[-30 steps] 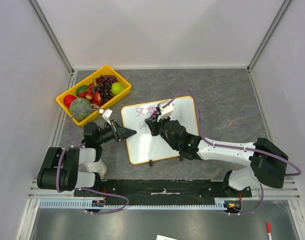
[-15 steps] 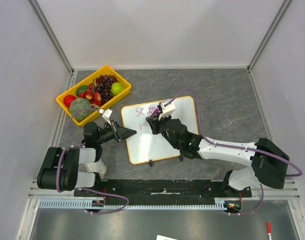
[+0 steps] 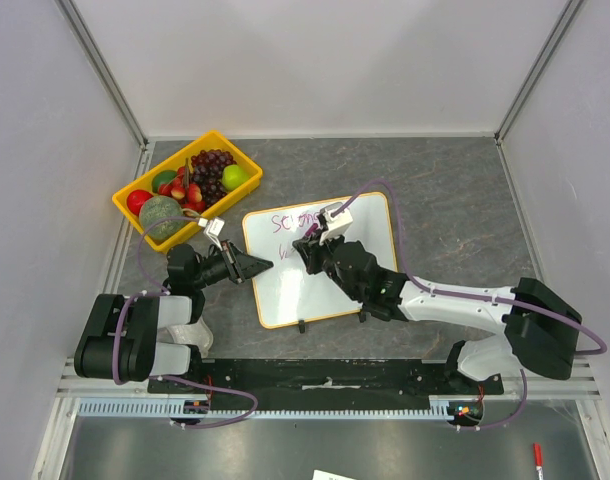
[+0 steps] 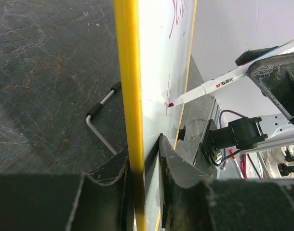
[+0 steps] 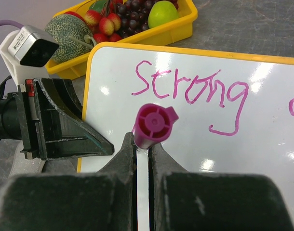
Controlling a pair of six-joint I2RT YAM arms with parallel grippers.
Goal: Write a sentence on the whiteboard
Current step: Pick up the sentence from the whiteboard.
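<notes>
Across the dark grey table [image 3: 455, 200], we see the left gripper [image 3: 253, 266] clamped on the left frame edge of the whiteboard [image 3: 295, 295], which sits mid-table. The right gripper [image 3: 310, 245] pinches a marker [image 4: 219, 84], with its tip on the board below the sentence [image 5: 190, 89], which begins "Strong". At far left we find the fruit tray [image 5: 156, 34].

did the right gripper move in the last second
Yes, slightly. The right gripper, shut on the marker, has shifted rightward across the whiteboard, away from its left frame edge.
</notes>
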